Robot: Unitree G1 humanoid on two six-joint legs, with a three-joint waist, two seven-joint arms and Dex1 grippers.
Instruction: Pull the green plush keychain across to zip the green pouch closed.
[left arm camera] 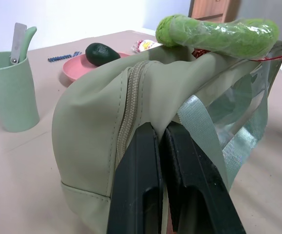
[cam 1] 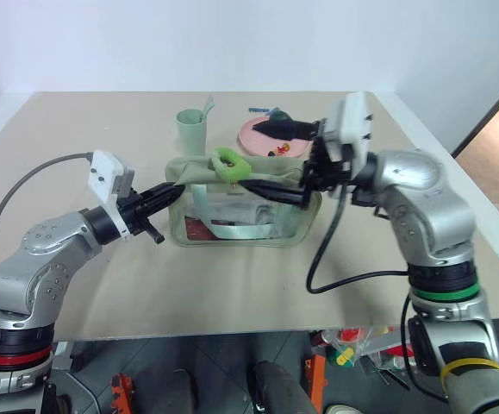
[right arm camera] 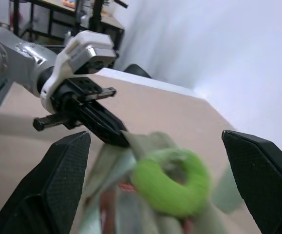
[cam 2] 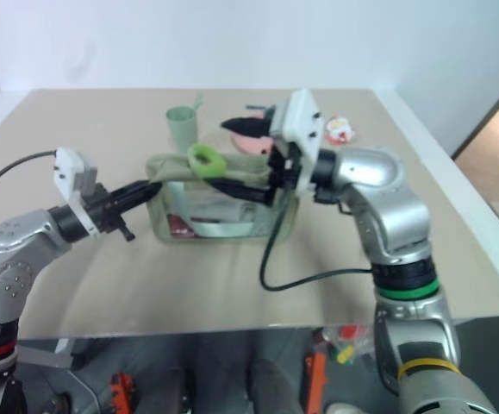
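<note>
The green pouch (cam 1: 232, 220) stands mid-table, with clear sides and a pale strap outside, over the front. The green plush keychain (cam 1: 227, 164) lies on its top near the middle, a bright lime ring shape. My left gripper (cam 1: 171, 191) is shut on the pouch's left end, and in the left wrist view its fingers (left arm camera: 141, 165) pinch the fabric beside the zipper (left arm camera: 128, 107). My right gripper (cam 1: 251, 186) reaches in from the right over the pouch top, open. In the right wrist view the keychain (right arm camera: 172, 180) lies ahead between the wide-spread fingers, untouched.
A pale green cup (cam 1: 191, 128) stands behind the pouch. A pink plate (cam 1: 253, 136) holding a dark avocado-shaped item (cam 1: 277, 127) sits behind the right gripper. A small red-and-white item (cam 2: 339, 129) lies at the back right. The table's front edge is near.
</note>
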